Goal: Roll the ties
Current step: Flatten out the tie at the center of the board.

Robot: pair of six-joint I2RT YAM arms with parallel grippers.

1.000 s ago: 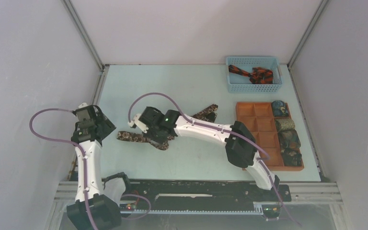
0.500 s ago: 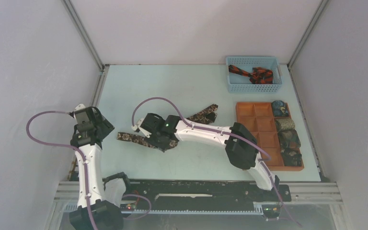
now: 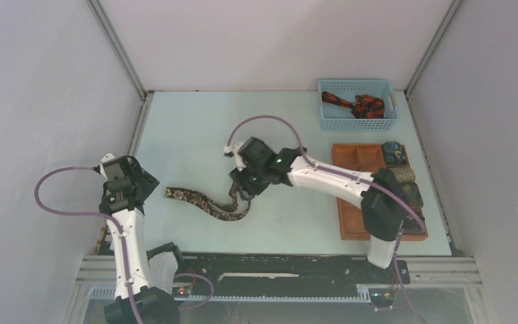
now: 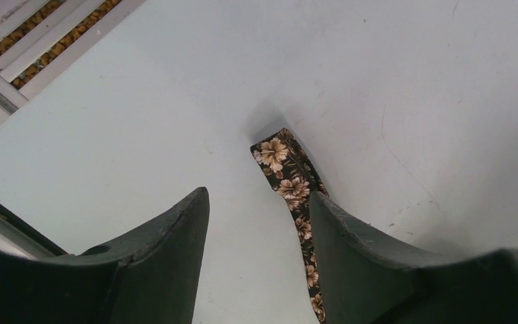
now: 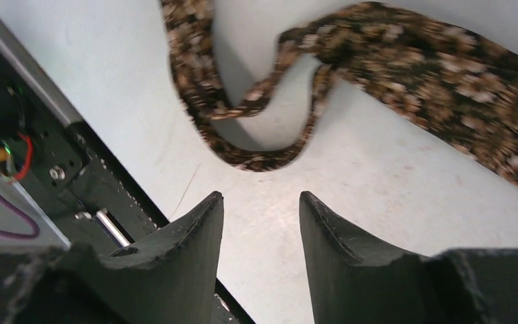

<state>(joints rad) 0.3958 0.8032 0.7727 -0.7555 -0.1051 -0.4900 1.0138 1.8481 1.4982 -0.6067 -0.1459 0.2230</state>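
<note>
Since the earlier frame, the right gripper (image 3: pixel 238 194) had let go of the dark brown floral tie (image 3: pixel 202 201) and drawn back toward the centre of the top view, leaving the fabric slumped in a loose S-bend where it had been working. Its jaws stood partly apart with nothing between them, the tie lying just beyond the fingertips in the wrist view. At centre left, the left gripper (image 3: pixel 138 183) hung with its jaws well apart and empty, near the tie's narrow end on the table (image 3: pixel 195 128) but not touching it. So this tie was not rolled: it stretched flat from centre left to the bend at lower centre. Four rolled ties (image 3: pixel 395 152) appeared to sit in the right-hand column of the orange-brown tray (image 3: pixel 351 155) at right, though the arm hid part of the lowest. One black and red-orange tie (image 3: pixel 359 105) lay bunched in the blue basket (image 3: pixel 328 122) at upper right, untouched. By that count, two ties were left to roll.
</note>
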